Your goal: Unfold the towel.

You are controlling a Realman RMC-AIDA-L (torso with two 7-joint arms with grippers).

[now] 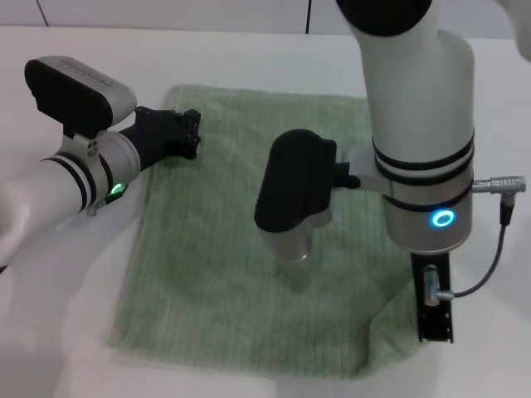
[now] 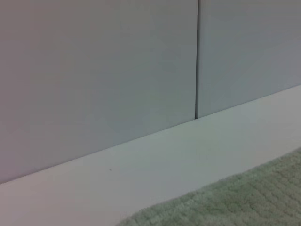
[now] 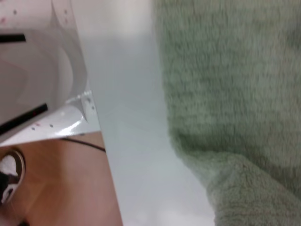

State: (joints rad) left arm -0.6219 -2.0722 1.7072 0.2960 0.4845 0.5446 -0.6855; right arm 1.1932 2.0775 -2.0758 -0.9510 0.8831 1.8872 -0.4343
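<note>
**Towel nearly flat, one corner left to settle**

From the head view I had the pale sage-green ribbed terry towel (image 1: 241, 249) spread almost square across the white worktop (image 1: 249, 46). My left hand (image 1: 184, 133) sat at its far left corner; whether its fingers gripped the cloth I could not tell. My right hand (image 1: 433, 319) hung at the near right corner, where the edge looked rucked; its fingers seemed to hold the cloth.

The left wrist view gave me only the towel's edge (image 2: 244, 197) against the worktop and the grey wall panel (image 2: 94, 70).

The right wrist view showed a raised, puckered fold (image 3: 244, 188). I judged the unfolding almost done; next I needed to draw that corner outward and flatten it.
</note>
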